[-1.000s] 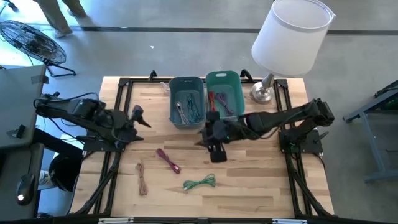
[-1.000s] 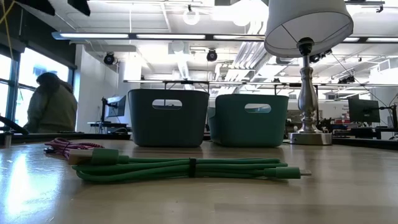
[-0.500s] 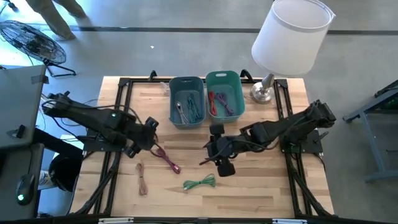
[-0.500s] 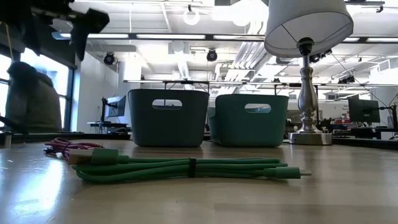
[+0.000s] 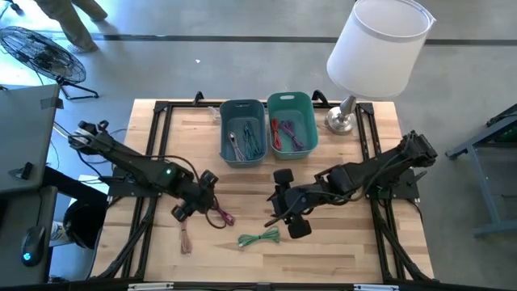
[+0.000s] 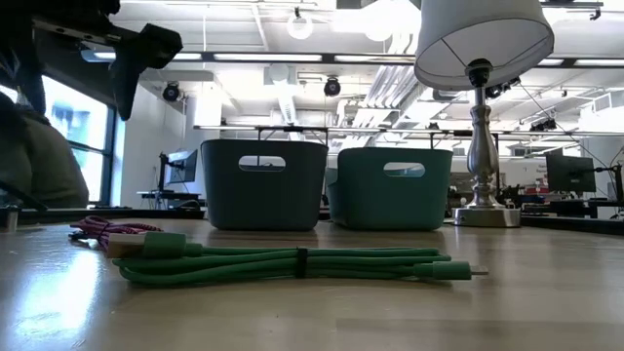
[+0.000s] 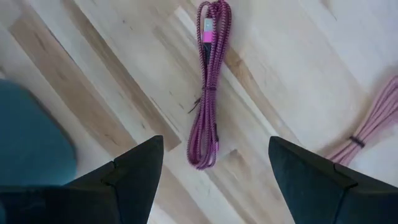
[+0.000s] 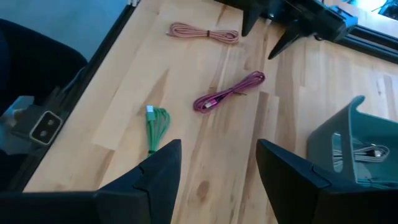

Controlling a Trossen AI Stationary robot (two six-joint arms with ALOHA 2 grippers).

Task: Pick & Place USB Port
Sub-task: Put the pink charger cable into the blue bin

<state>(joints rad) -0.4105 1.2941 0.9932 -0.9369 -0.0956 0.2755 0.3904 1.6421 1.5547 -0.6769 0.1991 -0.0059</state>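
Operator, your wooden surface [image 5: 339, 242] carries a blue-grey bin [image 5: 242, 133] and a teal bin [image 5: 292, 123] side by side at the far edge, both already holding cables, with a lamp [image 5: 376, 48] just beside the teal one; its white shade overhangs that corner of the surface. Three bundled cables lie loose on the near half: a magenta USB cable [image 7: 208, 87], a green cable [image 5: 259, 237] and a tan cable [image 5: 186, 234]. Nothing lies between the cables and the bins. Your left pincer [image 5: 192, 204] hangs directly above the magenta USB cable with its fingers [image 7: 130, 168] spread wide either side of it, gripping nothing. Your right pincer [image 5: 284, 217] is poised above the surface just beyond the green cable, fingers parted and empty. From the low view the green cable fills the foreground, the magenta USB cable is only partly seen behind it, and the tan cable cannot be made out. A person shows at the left of that view, behind the left arm
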